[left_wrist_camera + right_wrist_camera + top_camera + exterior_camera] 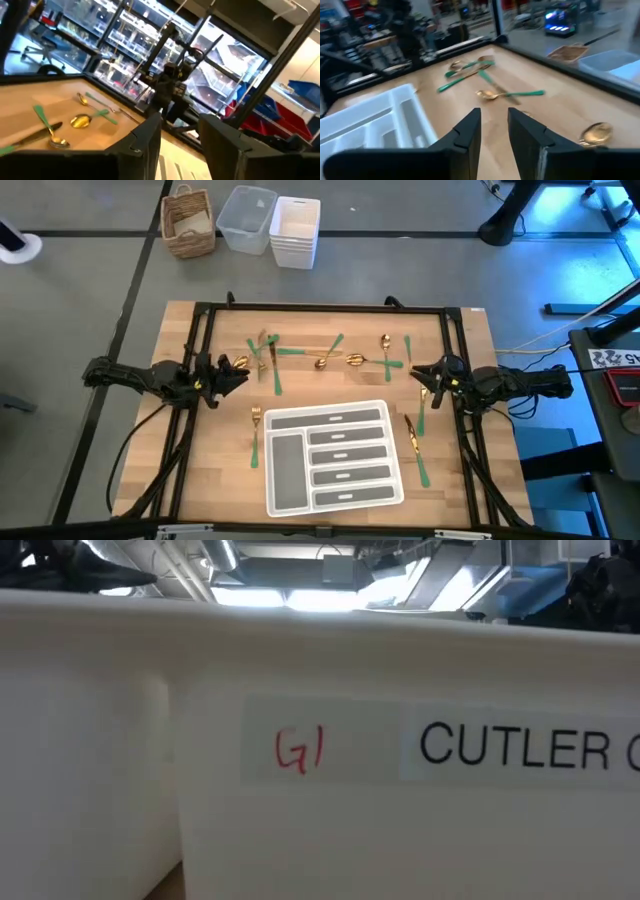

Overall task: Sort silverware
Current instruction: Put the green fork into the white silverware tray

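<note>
Silverware lies scattered across the far half of the wooden bench, gold heads and green handles crossing one another, so which piece is fork, spoon or knife is hard to tell from above. One fork lies just left of the grey tray, and two more pieces lie just right of it. The tray's compartments look bare. In the low view the tray's white side blocks nearly everything; its label reads "G1" in red and "CUTLER", cut off at the edge. The left hand hovers at the left end of the scatter, fingers parted with nothing between them. The right hand hovers at the right end, fingers slightly apart and holding nothing
</note>
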Controlling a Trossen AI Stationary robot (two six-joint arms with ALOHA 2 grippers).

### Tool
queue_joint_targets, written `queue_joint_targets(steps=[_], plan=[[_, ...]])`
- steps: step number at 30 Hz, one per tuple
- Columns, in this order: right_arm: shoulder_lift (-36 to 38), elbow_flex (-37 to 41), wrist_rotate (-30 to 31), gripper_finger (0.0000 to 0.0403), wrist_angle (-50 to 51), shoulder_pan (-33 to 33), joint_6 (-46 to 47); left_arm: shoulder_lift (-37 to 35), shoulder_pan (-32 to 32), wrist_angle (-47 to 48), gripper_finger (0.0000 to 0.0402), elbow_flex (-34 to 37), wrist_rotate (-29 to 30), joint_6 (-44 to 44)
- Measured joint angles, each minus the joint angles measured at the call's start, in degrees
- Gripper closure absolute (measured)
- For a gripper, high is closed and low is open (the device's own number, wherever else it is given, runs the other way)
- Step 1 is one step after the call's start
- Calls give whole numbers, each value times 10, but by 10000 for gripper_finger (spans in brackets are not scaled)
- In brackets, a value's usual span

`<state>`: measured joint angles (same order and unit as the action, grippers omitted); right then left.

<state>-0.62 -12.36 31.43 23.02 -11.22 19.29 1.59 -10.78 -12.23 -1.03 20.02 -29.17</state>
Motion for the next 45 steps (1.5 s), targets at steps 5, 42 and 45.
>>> queue_joint_targets(steps=[5,42,45], plan=[[0,0,38,304,-30,0,0,28,0,0,276,-43,-9,23],[0,0,41,304,-70,0,4,650,-24,517,276,-358,-312,-595],[0,0,41,304,-69,0,4,693,-24,505,276,-358,-312,-596]])
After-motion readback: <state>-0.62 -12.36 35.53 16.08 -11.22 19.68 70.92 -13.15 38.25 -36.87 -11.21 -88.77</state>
